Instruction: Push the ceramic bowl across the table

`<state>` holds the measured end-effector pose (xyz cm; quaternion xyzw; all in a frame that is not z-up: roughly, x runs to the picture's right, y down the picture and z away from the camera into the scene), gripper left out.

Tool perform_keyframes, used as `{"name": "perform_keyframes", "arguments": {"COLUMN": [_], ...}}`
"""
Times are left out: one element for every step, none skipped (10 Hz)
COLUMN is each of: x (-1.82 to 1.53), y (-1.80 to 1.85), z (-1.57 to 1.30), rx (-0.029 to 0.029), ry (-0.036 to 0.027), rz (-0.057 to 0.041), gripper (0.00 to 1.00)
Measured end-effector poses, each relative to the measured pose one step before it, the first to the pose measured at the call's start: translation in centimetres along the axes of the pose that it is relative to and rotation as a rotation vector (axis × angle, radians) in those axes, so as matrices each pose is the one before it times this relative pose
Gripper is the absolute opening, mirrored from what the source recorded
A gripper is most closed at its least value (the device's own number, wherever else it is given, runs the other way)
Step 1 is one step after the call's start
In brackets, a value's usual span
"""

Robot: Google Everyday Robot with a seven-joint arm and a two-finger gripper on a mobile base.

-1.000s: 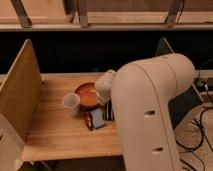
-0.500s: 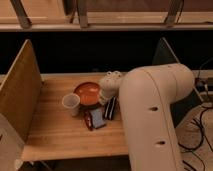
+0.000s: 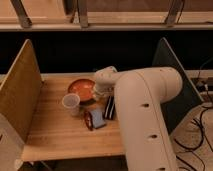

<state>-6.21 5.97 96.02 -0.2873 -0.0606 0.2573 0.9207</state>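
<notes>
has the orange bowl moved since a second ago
Yes. The round orange-red glossy ceramic bowl has slid left, toward the upright wooden side panel and nearer the small translucent plastic cup. The end effector sits at its right edge.

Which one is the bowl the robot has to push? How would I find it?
Look at the light wooden table with upright panels at its sides. Near its far edge, just left of the white arm's gripper, sits the ceramic bowl. It is round, shallow and glossy orange-red, wider than the small see-through plastic cup in front of it.
</notes>
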Motion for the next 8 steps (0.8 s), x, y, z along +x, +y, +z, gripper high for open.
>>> {"name": "perform_keyframes", "arguments": {"x": [-0.843, -0.703, -0.984, -0.382, -0.124, 0.292, 0.635, 0.714], "y": [-0.498, -0.539, -1.206, -1.036, -1.112, -0.832, -0.824, -0.598], "z": [-0.236, -0.365, -1.192, -1.311, -1.834, -1.796, -2.036, -1.272], "rx": [-0.00155, 0.00422, 0.03117, 0.03729, 0.04804, 0.04617, 0.0518, 0.03373], "ry": [-0.00773, -0.00595, 0.00249, 0.00879, 0.00989, 0.01328, 0.01479, 0.01107], "rz": [-0.02715, -0.02234, -0.03686, -0.02307, -0.00886, 0.0037, 0.01255, 0.01129], "gripper": [0.0, 0.0, 0.0, 0.0, 0.0, 0.0, 0.0, 0.01]}}
